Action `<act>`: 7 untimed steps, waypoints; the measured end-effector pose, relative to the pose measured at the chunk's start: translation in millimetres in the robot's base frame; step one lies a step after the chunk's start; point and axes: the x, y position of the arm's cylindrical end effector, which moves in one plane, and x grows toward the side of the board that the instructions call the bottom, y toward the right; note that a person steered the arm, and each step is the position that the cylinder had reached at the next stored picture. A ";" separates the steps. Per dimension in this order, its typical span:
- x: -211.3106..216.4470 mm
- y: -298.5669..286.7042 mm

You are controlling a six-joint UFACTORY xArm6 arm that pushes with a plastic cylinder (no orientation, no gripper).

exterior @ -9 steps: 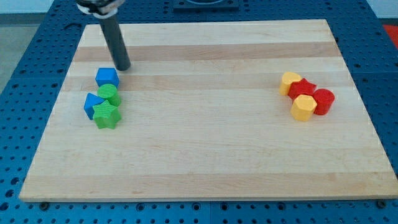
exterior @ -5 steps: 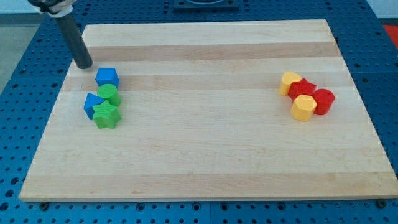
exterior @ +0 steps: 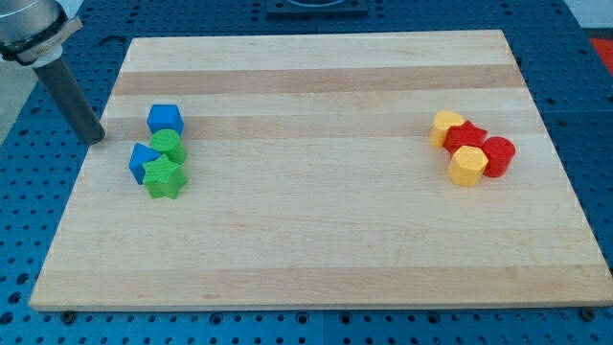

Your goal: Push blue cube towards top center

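The blue cube (exterior: 165, 119) sits on the wooden board (exterior: 316, 192) near the view's left, at the top of a tight cluster. Just below it are a green round block (exterior: 170, 146), a second blue block (exterior: 144, 159) and a green star block (exterior: 164, 177). My tip (exterior: 95, 140) is at the board's left edge, left of the blue cube and slightly lower, with a clear gap between them. The dark rod rises from it toward the view's top left.
A second cluster lies at the view's right: a yellow block (exterior: 446, 126), a red block (exterior: 466, 136), a red round block (exterior: 498, 156) and a yellow block (exterior: 466, 166). A blue perforated table (exterior: 38, 206) surrounds the board.
My tip has moved left and down the view, from just beside the blue cube to the board's left edge. No block has moved.
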 end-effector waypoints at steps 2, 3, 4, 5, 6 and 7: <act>0.0 40.7; 0.0 54.0; -1.8 80.8; -2.2 102.6; -2.2 102.8; -2.2 101.9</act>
